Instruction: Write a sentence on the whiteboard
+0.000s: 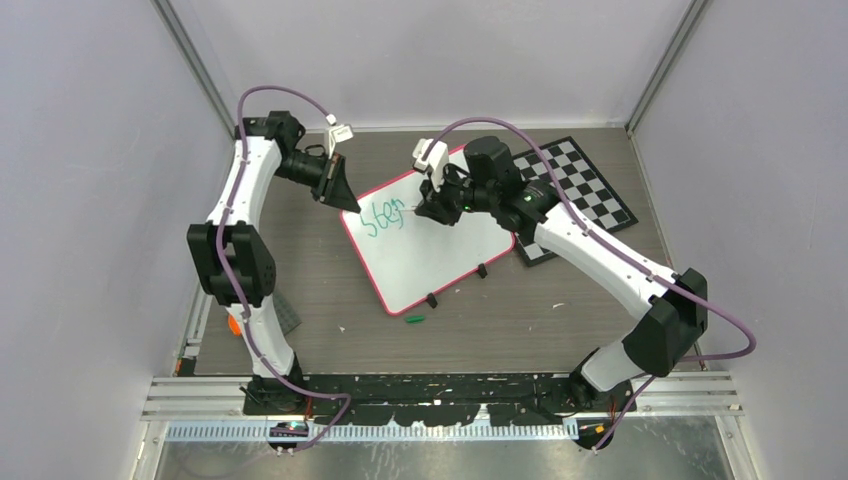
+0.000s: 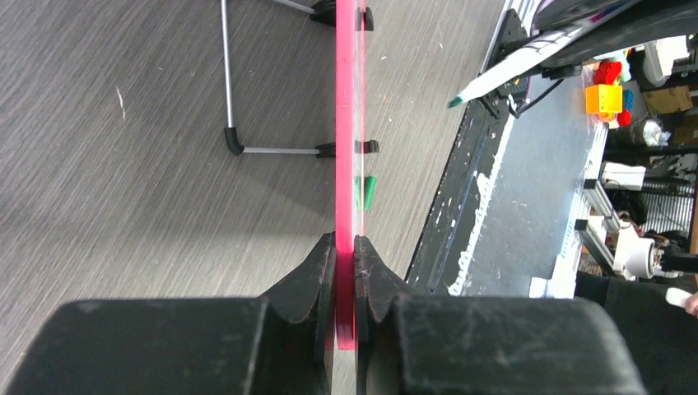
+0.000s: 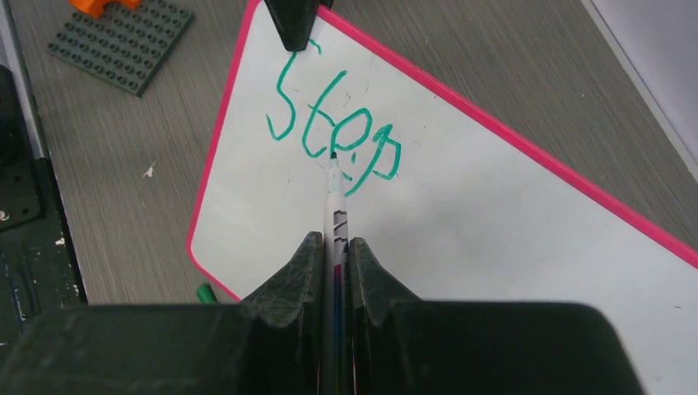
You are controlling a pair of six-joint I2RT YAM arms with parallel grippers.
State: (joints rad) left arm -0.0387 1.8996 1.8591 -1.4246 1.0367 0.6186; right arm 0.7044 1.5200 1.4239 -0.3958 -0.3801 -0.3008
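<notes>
The whiteboard (image 1: 440,250) is held tilted over the table, white with a pink rim. My left gripper (image 1: 343,197) is shut on its far-left corner; in the left wrist view the rim (image 2: 346,123) runs edge-on between the jaws of that gripper (image 2: 346,247). My right gripper (image 3: 333,243) is shut on a white marker (image 3: 335,206), also seen from the left wrist (image 2: 502,74). Its green tip hovers clear of the board near the last letters of the sentence (image 3: 337,123), a green word reading roughly "Step" (image 1: 384,217). The right gripper (image 1: 432,210) hovers just right of it.
A black-and-white checkered board (image 1: 590,190) lies under the whiteboard's right end. A green marker cap (image 1: 415,319) sits on the table near the board's front edge. A grey studded plate (image 3: 123,45) with an orange brick (image 3: 103,4) lies at the left.
</notes>
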